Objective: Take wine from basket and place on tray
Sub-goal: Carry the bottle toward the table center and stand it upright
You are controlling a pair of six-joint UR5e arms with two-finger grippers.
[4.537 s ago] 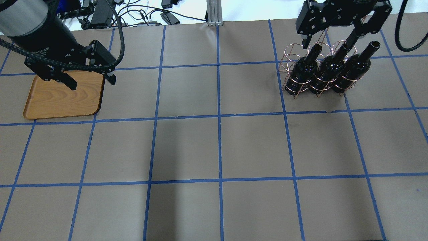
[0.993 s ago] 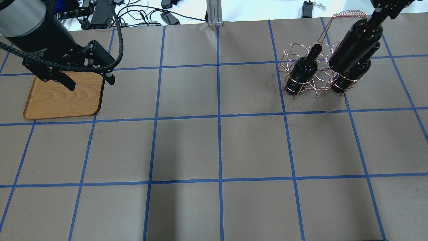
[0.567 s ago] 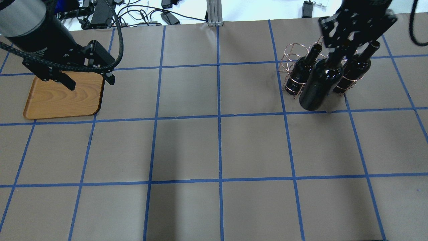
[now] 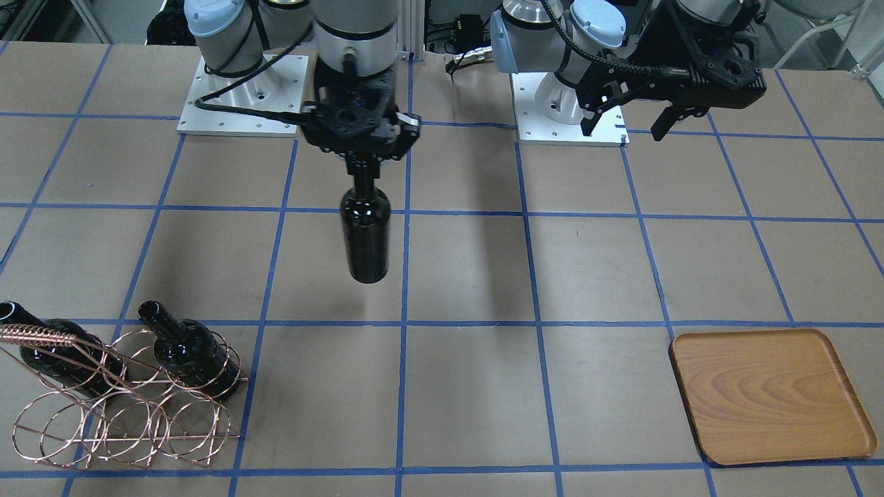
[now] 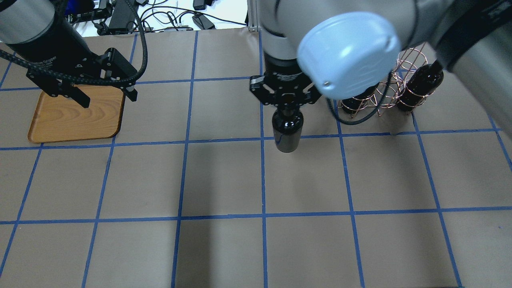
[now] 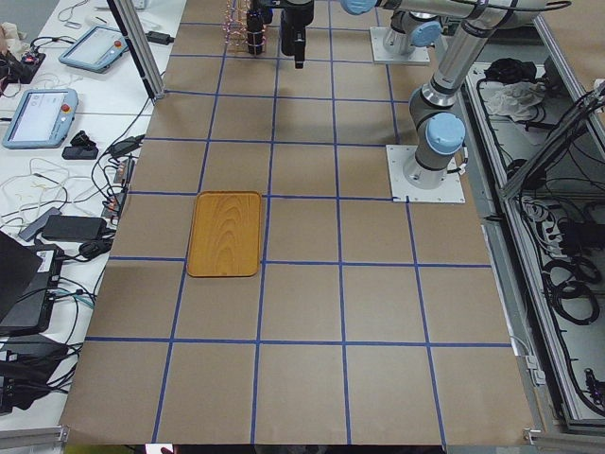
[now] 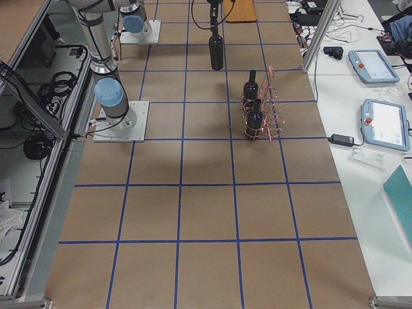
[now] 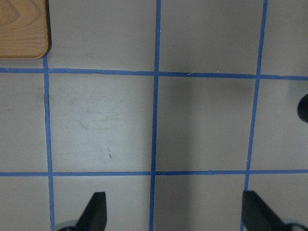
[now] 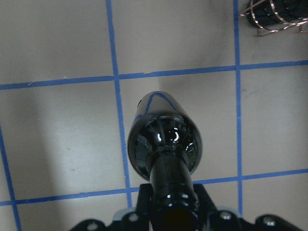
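Observation:
My right gripper [image 4: 364, 169] is shut on the neck of a dark wine bottle [image 4: 366, 238], which hangs upright above the middle of the table. The gripper [image 5: 286, 105] and the bottle [image 5: 287, 134] also show in the overhead view, and the bottle [image 9: 166, 144] in the right wrist view. The copper wire basket [image 4: 124, 414] stands apart from it and holds two more bottles [image 4: 183, 348]. The wooden tray [image 5: 72, 120] lies empty at the table's left. My left gripper [image 5: 110, 100] is open and empty, up over bare table, to the right of the tray and nearer me.
My right arm's elbow [image 5: 348, 56] hides part of the basket [image 5: 384, 100] in the overhead view. Cables and power bricks [image 5: 160, 18] lie beyond the table's far edge. The arm bases [image 4: 242, 96] stand on the robot's side of the table.
My right gripper lifted one bottle out of the basket and carried it left toward the table's middle. The left arm has barely moved.

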